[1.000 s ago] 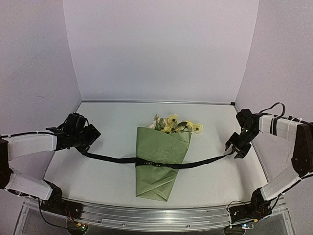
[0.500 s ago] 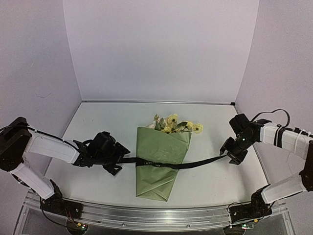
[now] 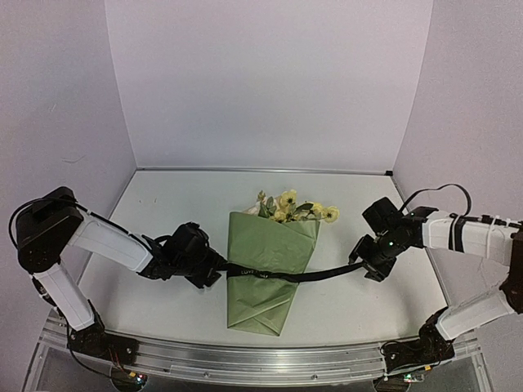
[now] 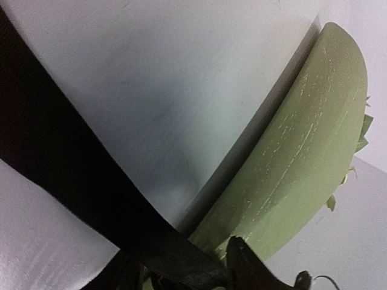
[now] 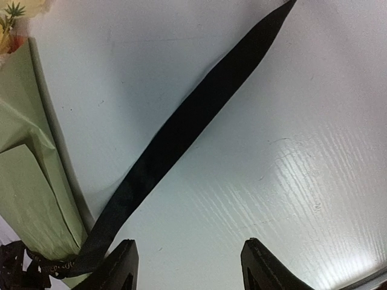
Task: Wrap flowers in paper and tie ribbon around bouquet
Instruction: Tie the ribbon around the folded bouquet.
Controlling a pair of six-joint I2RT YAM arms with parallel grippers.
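Observation:
The bouquet lies in the middle of the table: an olive-green paper [image 3: 265,287] cone with yellow flowers [image 3: 288,206] poking out of its far rim. A black ribbon [image 3: 319,276] crosses the cone's middle. My left gripper [image 3: 214,273] is at the cone's left edge. In the left wrist view its jaws [image 4: 181,266] stand apart with the ribbon [image 4: 60,163] running down between them, the paper [image 4: 302,157] just beyond. My right gripper [image 3: 364,263] is over the ribbon's right end, open [image 5: 190,266], with the ribbon [image 5: 181,127] passing outside its left finger [image 5: 121,266].
Pale walls close in the table at the back and on both sides. A metal rail [image 3: 261,359] runs along the near edge between the two arm bases. Bare tabletop [image 5: 290,151] lies to the right of the ribbon.
My left arm has swung in from the far left along the ribbon to the cone's left edge. My right gripper has moved left toward the bouquet. The bouquet has stayed put.

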